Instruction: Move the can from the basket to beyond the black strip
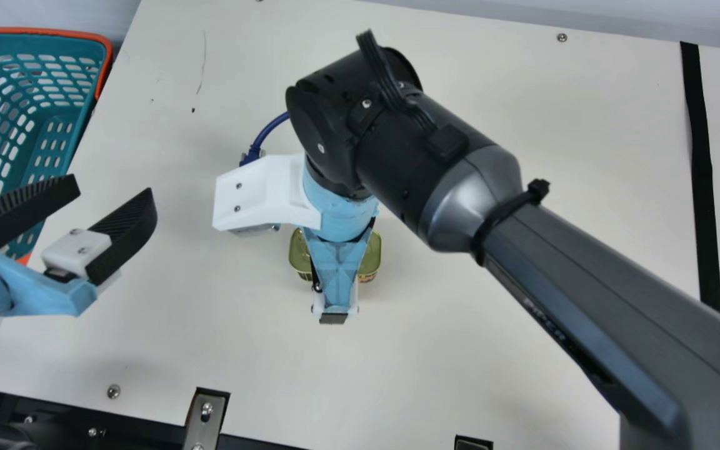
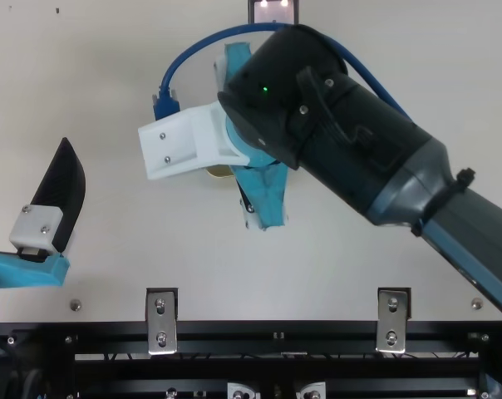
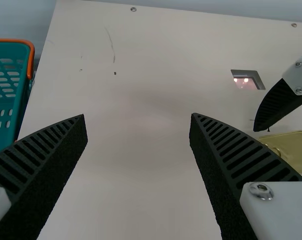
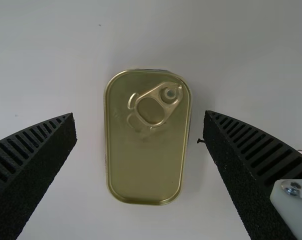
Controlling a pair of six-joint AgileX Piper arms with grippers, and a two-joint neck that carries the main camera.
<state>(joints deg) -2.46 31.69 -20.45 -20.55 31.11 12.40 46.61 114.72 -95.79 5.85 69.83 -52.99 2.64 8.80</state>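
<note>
Main view: the basket (image 1: 54, 42) stands well to the left of the can (image 1: 370, 255). Above the can, the right hand (image 1: 337, 275) is spread; the left hand (image 1: 115, 187), also spread, is left of it.

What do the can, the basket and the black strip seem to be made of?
The can: likely metal, gold with a soft sheen and a pull ring. The basket: probably smooth moulded plastic, given its regular openings. The black strip: flat and matte, tape or fabric, unclear which.
</note>
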